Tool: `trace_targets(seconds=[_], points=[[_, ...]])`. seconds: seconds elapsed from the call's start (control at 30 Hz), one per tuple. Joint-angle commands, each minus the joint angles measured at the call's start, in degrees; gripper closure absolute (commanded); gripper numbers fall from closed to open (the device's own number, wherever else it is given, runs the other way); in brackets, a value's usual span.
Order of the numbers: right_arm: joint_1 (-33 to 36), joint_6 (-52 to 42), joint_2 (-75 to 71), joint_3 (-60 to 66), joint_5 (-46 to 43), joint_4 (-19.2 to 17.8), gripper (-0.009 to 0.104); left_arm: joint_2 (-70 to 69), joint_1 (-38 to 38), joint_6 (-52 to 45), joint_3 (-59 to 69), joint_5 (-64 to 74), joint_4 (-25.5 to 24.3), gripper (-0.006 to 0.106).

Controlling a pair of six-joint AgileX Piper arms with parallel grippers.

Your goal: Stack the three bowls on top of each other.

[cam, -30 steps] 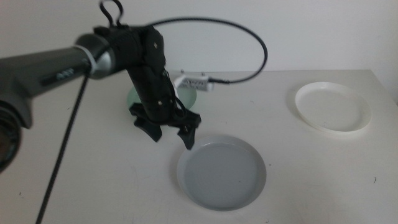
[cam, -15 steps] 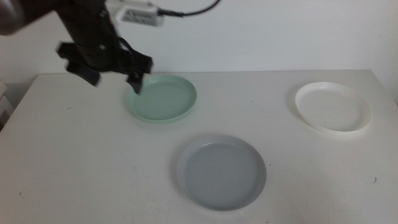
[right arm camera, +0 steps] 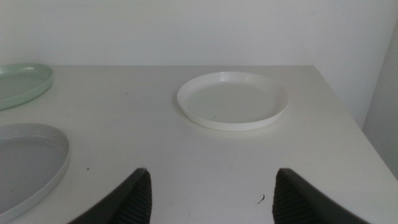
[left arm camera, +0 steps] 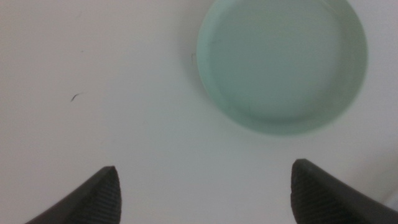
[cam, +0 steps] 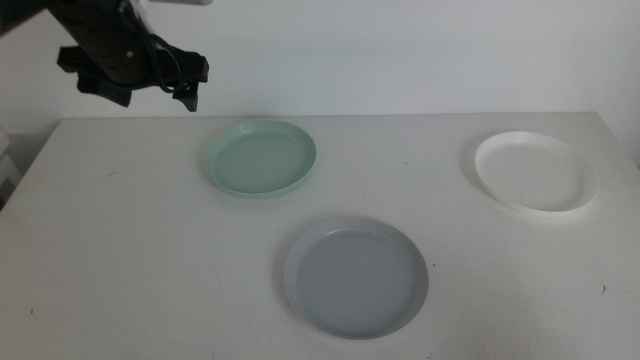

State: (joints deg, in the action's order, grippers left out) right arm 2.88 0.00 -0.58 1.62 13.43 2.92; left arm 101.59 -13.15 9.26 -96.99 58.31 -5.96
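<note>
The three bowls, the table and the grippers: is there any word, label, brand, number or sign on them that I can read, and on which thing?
None can be read.
Mint green bowl, grey bowl, white bowl: plain.
Table: only small dark specks.
Left gripper, open, raised at the far left: no legible marking.
Right gripper, open: none.

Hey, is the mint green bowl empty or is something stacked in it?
Empty. The mint green bowl sits on the table, its inside bare in the middle and left wrist views; left gripper hovers above, open.
</note>
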Motion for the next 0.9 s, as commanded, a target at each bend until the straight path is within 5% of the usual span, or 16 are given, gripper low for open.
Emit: trace_targets(seconds=[0.0, 0.23, 0.6, 0.87], points=[[-0.4, -0.6, -1.6, -0.4, -4.0, -0.6, 0.045, -0.3, 1.7, -1.0, -1.8, -5.4, 2.8, -0.005], [-0.4, -0.6, -1.6, -0.4, -4.0, -0.6, 0.045, 7.6, 4.6, -4.5, -4.5, -12.1, 8.2, -0.005], [-0.4, -0.6, -1.6, -0.4, -4.0, -0.6, 0.045, 27.3, 5.2, -5.5, -29.2, -1.9, 8.8, -0.005], [-0.4, -0.6, -1.6, -0.4, -4.0, -0.6, 0.045, 34.5, 7.1, -7.1, -33.5, -1.8, 13.0, -0.005]])
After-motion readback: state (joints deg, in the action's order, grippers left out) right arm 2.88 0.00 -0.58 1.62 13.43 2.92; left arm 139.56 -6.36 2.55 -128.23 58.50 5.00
